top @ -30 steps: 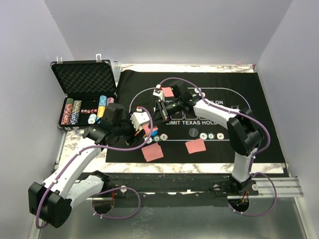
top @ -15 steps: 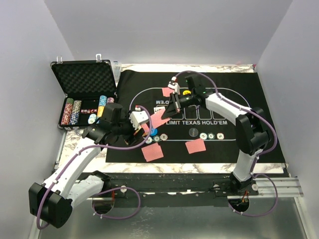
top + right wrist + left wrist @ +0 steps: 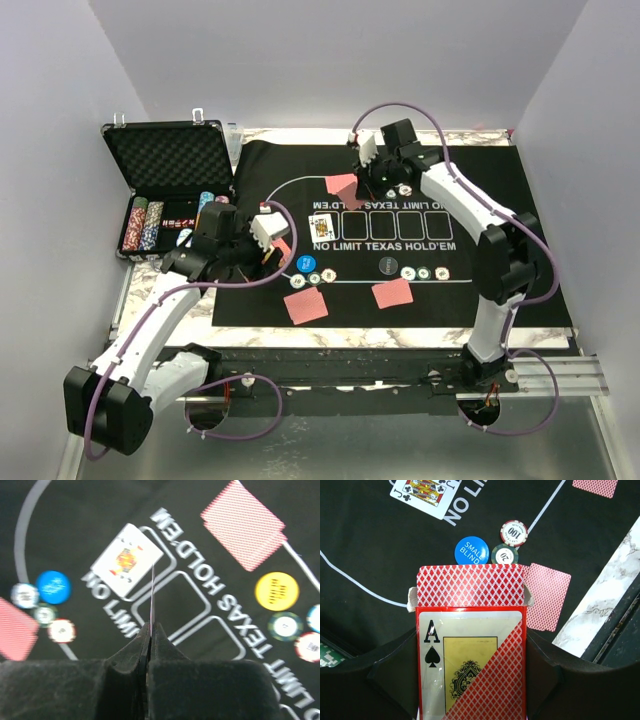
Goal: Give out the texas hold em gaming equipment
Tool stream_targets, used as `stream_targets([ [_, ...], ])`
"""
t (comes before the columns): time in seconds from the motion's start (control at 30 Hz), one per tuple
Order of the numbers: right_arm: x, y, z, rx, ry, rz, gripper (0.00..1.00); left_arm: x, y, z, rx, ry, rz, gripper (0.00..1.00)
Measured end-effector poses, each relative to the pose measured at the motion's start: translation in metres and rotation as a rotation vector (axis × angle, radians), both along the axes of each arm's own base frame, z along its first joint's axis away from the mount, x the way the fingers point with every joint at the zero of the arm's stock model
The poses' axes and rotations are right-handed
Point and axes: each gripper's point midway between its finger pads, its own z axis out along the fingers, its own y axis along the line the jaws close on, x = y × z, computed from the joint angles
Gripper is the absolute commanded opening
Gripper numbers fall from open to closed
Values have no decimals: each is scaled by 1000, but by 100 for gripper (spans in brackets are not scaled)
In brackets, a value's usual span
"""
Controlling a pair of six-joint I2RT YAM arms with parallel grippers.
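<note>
My left gripper [image 3: 470, 680] is shut on the red-orange card box [image 3: 470, 645], whose top flap is open. It holds the box above the mat's left side [image 3: 278, 246]. My right gripper [image 3: 150, 627] is shut on a red-backed card [image 3: 151, 592], seen edge-on. In the top view that gripper [image 3: 372, 178] is over the far side of the mat, with the card [image 3: 343, 190] to its left. A face-up jack of clubs [image 3: 325, 225] lies in the first printed box. The blue disc [image 3: 471, 551], two chips [image 3: 514, 533] and a face-down card [image 3: 547, 602] lie below the box.
The yellow disc [image 3: 276, 591] and some chips [image 3: 285, 625] lie at the far side of the mat. The black disc [image 3: 388, 266], three chips [image 3: 424, 275] and another face-down card [image 3: 392, 292] are near the front. The open case [image 3: 170, 190] with chip stacks stands at the left.
My right gripper has moved from beside the card box to the far side of the mat, still pinching a card. The face-up jack now shows. My left gripper has drawn back slightly left.
</note>
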Motion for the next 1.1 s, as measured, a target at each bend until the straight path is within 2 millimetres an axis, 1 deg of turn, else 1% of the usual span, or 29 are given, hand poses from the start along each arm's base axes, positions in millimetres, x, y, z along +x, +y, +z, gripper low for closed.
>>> stream_targets([
  [0.1,16,-14,-23,-154,-104,12,1,2,1,1,-11,8,14,0],
  [0.2,24,-22,-41,-289,-201,43,1,4,2,4,-20,13,28,0],
  [0.33,34,-21,-50,-426,-337,96,1,6,3,4,-25,17,36,0],
  [0.47,41,-17,-56,-521,-444,141,1,6,3,4,-26,19,39,0],
  [0.57,40,-12,-64,-575,-508,185,1,6,4,4,-27,19,41,0],
  [0.67,34,-11,-78,-630,-552,230,2,6,4,3,-28,22,41,0],
  [0.77,23,-13,-98,-686,-552,285,10,7,4,2,-27,28,40,0],
  [0.8,21,-13,-102,-694,-549,297,12,7,4,2,-28,30,40,0],
  [0.87,17,-11,-106,-700,-544,317,14,7,4,2,-30,32,40,0],
  [0.97,11,-6,-109,-683,-532,342,20,7,4,2,-32,32,38,0],
  [1.03,6,-3,-112,-673,-515,364,25,7,3,3,-34,32,37,0],
  [1.1,0,-3,-116,-669,-491,382,35,7,3,3,-35,34,36,0],
])
